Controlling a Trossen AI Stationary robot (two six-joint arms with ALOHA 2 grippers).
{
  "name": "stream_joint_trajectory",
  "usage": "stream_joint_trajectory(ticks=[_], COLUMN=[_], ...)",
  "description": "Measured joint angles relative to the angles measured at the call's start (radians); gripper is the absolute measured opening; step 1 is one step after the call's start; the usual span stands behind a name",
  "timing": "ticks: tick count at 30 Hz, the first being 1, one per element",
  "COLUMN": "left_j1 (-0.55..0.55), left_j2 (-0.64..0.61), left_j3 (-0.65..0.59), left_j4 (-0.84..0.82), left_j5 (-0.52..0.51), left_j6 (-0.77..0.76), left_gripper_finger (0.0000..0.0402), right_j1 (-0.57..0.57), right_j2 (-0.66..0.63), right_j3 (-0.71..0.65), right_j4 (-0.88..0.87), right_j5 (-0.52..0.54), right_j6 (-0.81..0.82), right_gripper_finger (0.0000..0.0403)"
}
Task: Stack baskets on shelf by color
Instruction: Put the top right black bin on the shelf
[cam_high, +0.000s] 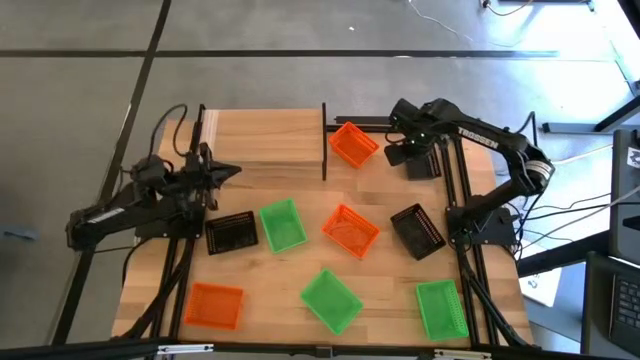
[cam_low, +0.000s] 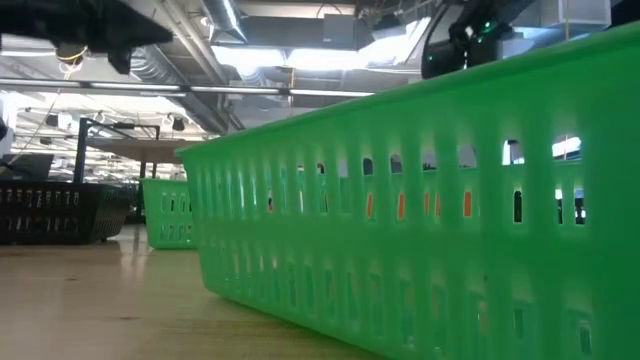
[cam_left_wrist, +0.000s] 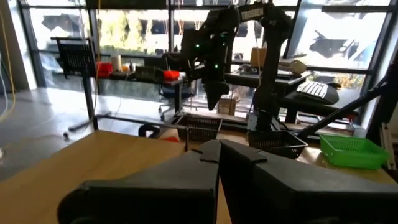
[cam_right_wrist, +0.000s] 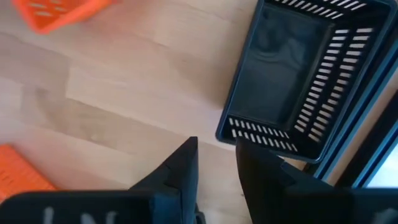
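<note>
High view: all nine baskets countable. Right of the empty shelf (cam_high: 270, 145), at the desk's far edge: one orange basket (cam_high: 353, 143) just right of the centre upright (cam_high: 324, 140), and a black basket (cam_high: 424, 160) at the far right corner, mostly under the right arm. On the desk (cam_high: 260, 300): black (cam_high: 231, 233) and green (cam_high: 282, 224) side by side left of centre, orange (cam_high: 350, 229) at centre, black (cam_high: 418, 230) by the right edge, orange (cam_high: 214, 305) at the near left corner, green (cam_high: 331, 299) at the near edge, green (cam_high: 442, 308) at the near right corner. All baskets look empty.

Low view: filled by the wall of a green basket (cam_low: 450, 200); orange shows through its slots. Beyond, a second green basket (cam_low: 168, 212) and a black one (cam_low: 60, 210). Grippers not clear here.

Right wrist view: right gripper (cam_right_wrist: 214, 165) over the desk's far right part, fingers parted by a narrow gap, gripping nothing. Black basket (cam_right_wrist: 298, 78) sits just ahead of the fingertips, upright, empty, apart from them. Orange basket corners at two frame edges.

Left wrist view: left gripper (cam_left_wrist: 217, 152) closed, fingers pressed together, empty, above the desk's left side. It faces the right arm (cam_left_wrist: 217, 43) across the shelf; a green basket (cam_left_wrist: 348, 151) off to one side.
</note>
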Motion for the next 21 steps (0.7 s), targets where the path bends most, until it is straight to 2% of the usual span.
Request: stream_joint_trajectory(ticks=[8,11,21], left_j1=[-0.001,-0.001,-0.032], left_j2=[0.292,0.389,0.602], left_j3=[0.243,0.321,0.533], left_j4=[-0.145,-0.17,-0.256], left_j5=[0.006,0.017,0.047], left_j6=[-0.024,-0.024,0.043], left_gripper_finger=[0.0,0.0,0.0], right_j1=[-0.033,-0.046,-0.094], right_j2=[0.071,0.087,0.127], right_j3=[-0.066,-0.094,-0.18], right_j4=[0.099,0.137,0.276], right_j5=[0.004,0.044,0.024], right_j6=[-0.017,-0.008,-0.007], right_gripper_finger=[0.0107,0.0107,0.0107])
